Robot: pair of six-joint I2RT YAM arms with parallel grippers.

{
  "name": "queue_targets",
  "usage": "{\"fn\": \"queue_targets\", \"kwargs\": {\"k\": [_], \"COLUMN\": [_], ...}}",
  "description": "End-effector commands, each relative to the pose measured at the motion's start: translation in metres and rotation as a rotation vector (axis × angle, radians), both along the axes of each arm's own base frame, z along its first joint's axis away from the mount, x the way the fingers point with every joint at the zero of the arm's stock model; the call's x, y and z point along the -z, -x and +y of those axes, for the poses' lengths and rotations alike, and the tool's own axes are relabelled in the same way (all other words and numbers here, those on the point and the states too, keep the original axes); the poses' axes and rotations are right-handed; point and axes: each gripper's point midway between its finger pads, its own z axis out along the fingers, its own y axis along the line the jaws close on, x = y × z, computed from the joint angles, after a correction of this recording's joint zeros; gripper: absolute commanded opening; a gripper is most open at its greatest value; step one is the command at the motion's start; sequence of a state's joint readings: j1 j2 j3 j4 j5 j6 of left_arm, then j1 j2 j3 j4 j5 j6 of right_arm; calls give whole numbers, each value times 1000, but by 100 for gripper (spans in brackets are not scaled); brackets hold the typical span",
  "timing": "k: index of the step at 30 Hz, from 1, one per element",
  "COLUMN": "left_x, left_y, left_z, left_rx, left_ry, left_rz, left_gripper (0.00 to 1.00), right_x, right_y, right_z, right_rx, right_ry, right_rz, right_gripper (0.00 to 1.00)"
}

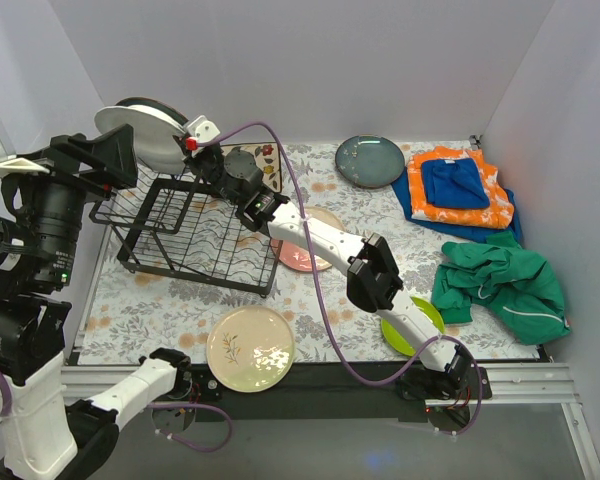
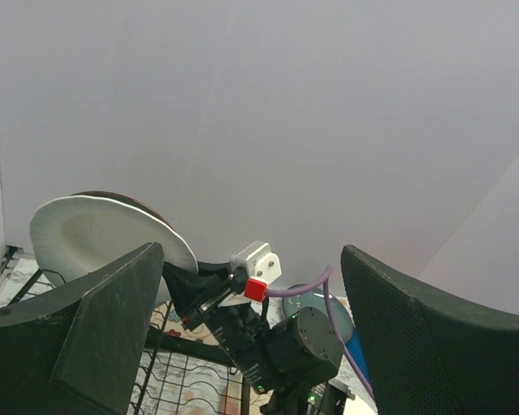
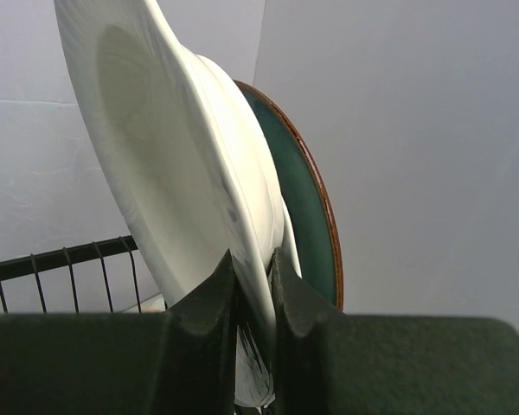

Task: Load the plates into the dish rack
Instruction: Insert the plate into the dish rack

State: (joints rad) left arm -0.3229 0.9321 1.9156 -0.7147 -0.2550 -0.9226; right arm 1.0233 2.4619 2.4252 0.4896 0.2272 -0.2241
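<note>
White plate (image 3: 156, 130): on edge over the rack's (image 1: 195, 240) far-left end, before a dark plate (image 3: 307, 199); upright, I judge, for slotting.
Right gripper (image 3: 253, 285): fingers pinching its lower rim.
Left gripper (image 2: 259, 328): fingers spread, holding nothing, clear of my approach.
On table (image 1: 150, 300), unloaded: cream plate (image 1: 250, 348), pink plate (image 1: 298, 260), green plate (image 1: 432, 314), blue-grey plate (image 1: 370, 160).

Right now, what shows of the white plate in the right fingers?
The white plate is deep, glossy and ceramic-looking, with a wide rim and a sunken well. It stands on edge, tilted, at the far left corner of the rack, its rim pinched between the right fingers. A dark plate sits just behind it; contact unclear.
</note>
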Motion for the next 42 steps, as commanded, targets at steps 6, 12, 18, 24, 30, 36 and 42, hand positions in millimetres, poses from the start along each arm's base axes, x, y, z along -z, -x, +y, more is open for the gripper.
{"fn": "queue_targets", "kwargs": {"k": [6, 12, 18, 24, 30, 36, 42], "left_x": [0, 3, 4, 5, 6, 8, 7], "left_y": [-1, -3, -4, -7, -6, -6, -4], "left_z": [4, 5, 7, 5, 7, 9, 11], "left_rx": [-25, -34, -43, -42, -51, -62, -65], "left_ry": [1, -3, -3, -10, -8, -7, -5], "left_rz": [-5, 0, 0, 2, 2, 4, 0], "left_gripper": [82, 83, 83, 84, 84, 84, 84], "right_x": [-75, -65, -60, -47, -39, -31, -28], "right_y": [17, 18, 16, 13, 13, 12, 11], "right_z": [-25, -20, -18, -13, -9, -4, -3], "right_rx": [19, 19, 23, 21, 14, 17, 24], "right_ry": [-241, -229, -227, -213, -203, -194, -197], "right_rz": [-100, -81, -70, -37, -25, -16, -9], "right_gripper": [1, 1, 1, 1, 1, 1, 1]}}
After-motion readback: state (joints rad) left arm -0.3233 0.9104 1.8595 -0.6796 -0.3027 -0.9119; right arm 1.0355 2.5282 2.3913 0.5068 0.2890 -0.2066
